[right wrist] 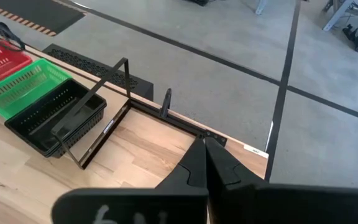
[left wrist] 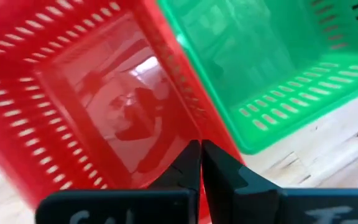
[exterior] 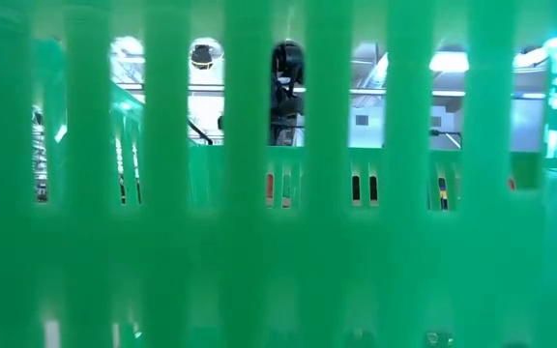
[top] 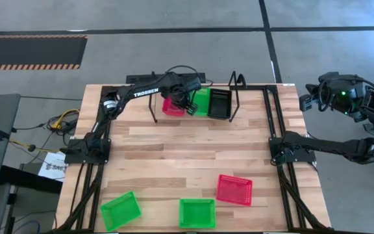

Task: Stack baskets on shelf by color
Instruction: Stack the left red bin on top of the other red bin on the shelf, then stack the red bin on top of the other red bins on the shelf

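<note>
The red basket (left wrist: 98, 106) is sitting on the shelf (top: 174, 116) at its left end, with a green basket (top: 202, 102) touching it in the middle slot and a black basket (top: 220, 103) at the right end. Its long axis is running away from the table's front edge, same as its neighbours. Right above the seam between red and green, the left gripper (left wrist: 201, 165) is hovering, fingers pressed together and holding nothing, with the red basket's solid floor lying straight ahead of the tips. Out front, three more are waiting on the tabletop: a loose red basket (top: 234, 189) on the right side, two loose green baskets (top: 197, 212) nearer the centre and left. That red one looks closer to the right arm's base, though the right gripper (right wrist: 205, 163) is parked off the table's far right corner, fingers also together and empty.
</note>
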Motion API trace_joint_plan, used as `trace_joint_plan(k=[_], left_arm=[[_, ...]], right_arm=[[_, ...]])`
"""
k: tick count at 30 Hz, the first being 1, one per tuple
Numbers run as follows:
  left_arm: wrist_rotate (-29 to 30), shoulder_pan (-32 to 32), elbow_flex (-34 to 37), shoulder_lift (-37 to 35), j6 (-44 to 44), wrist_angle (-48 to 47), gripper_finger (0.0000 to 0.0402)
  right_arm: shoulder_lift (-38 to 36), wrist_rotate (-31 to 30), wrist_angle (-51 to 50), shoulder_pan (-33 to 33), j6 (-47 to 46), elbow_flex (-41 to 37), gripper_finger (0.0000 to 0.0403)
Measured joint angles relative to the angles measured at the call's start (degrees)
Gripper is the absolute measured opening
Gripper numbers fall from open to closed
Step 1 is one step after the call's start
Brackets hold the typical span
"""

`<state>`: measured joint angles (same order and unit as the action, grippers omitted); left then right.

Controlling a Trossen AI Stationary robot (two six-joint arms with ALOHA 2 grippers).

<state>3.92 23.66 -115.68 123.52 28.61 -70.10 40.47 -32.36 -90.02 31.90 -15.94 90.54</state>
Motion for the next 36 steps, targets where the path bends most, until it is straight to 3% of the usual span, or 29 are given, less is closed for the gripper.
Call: trace_joint_plan(k=[6,10,15,21,26,29,36], left_arm=[[2.2,-2.6,-7.6,-1.8,0.9,-5.0,0.0],[-1.3,-8.2,-13.3,-1.9,-8.0,-3.1,0.0],[-7.0,-15.6,-13.1,-1.5,-13.2,3.3,0.0],[-7.3,-20.7,-12.5,0.2,-13.6,11.1,0.0],[-11.4,-22.8,-12.6,2.5,-25.8,19.7,0.0],[-13.1,-24.2,-12.6,4.3,-31.7,20.8,0.0],[-15.4,-24.4,-12.7,7.8,-32.9,18.4,0.0014]], right_arm=[[0.0,0.2,0.0,0.0,0.1,0.0,0.0004],[0.0,0.3,0.0,0.0,0.9,0.0,0.0004],[0.0,0.5,0.0,0.0,1.0,0.0,0.0004],[0.0,1.2,0.0,0.0,1.2,0.0,0.0004],[0.0,2.0,0.0,0.0,1.5,0.0,0.0004],[0.0,2.7,0.0,0.0,1.5,0.0,0.0004],[0.0,2.9,0.0,0.0,-1.0,0.0,0.0004]])
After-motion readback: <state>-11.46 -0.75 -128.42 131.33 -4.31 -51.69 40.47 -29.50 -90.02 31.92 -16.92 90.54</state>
